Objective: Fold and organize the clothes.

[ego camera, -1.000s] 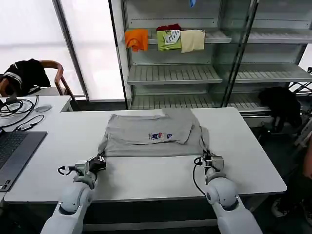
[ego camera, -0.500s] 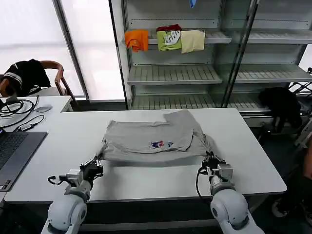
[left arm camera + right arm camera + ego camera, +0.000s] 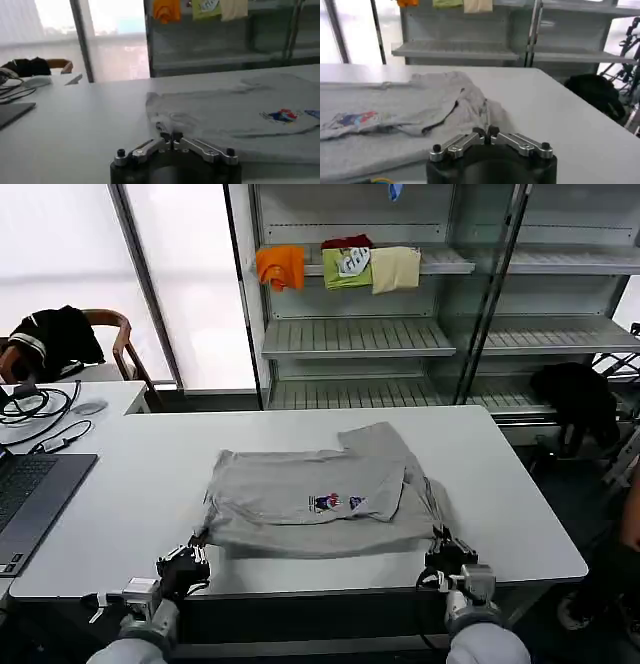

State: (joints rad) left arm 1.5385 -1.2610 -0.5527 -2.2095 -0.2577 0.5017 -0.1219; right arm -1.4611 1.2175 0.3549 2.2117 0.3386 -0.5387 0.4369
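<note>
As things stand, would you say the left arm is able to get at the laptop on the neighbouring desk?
Probably not right now: the left gripper has its fingers shut on the T-shirt corner at the table's near edge, and the laptop lies off to its side.

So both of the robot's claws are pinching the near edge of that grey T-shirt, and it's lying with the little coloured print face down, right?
Not quite: the print faces up, as the head view shows on the grey T-shirt. The rest holds: the left gripper and right gripper each have their jaws closed on the shirt's near edge, over the white table.
</note>
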